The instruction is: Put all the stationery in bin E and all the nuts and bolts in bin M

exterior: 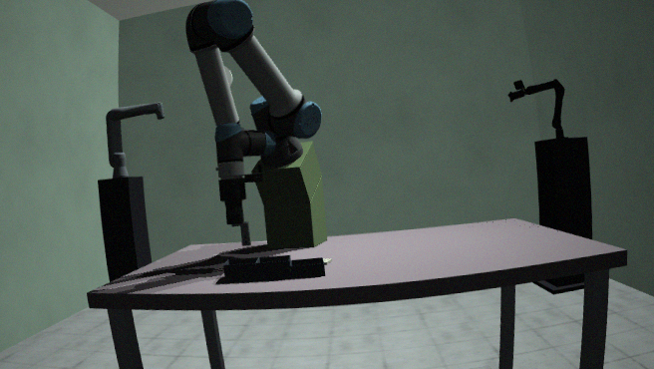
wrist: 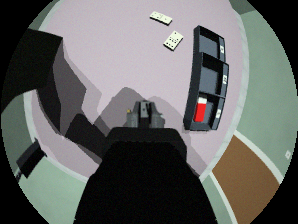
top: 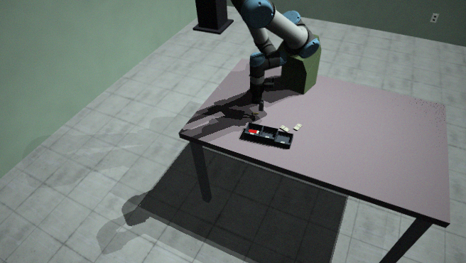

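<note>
My gripper [top: 261, 106] [exterior: 244, 235] [wrist: 143, 113] hangs a little above the table's back left part, behind the black three-compartment tray [top: 264, 142] [exterior: 271, 269] [wrist: 193, 76]. Its fingers stand narrow on a small dark piece that I cannot name. A red thing [top: 253, 131] [wrist: 201, 111] lies in the tray's left end compartment. The other two compartments look empty. The bin letters cannot be read. A tiny yellowish piece [top: 253, 113] lies on the table in the arm's shadow, just in front of the gripper.
Two pale dominoes [top: 284, 128] [top: 297, 126] lie behind the tray's right end, and show in the wrist view [wrist: 160, 16] [wrist: 173, 40]. The arm's green base block [top: 302, 71] [exterior: 294, 204] stands at the table's back edge. The table [top: 355, 142] reaches far right.
</note>
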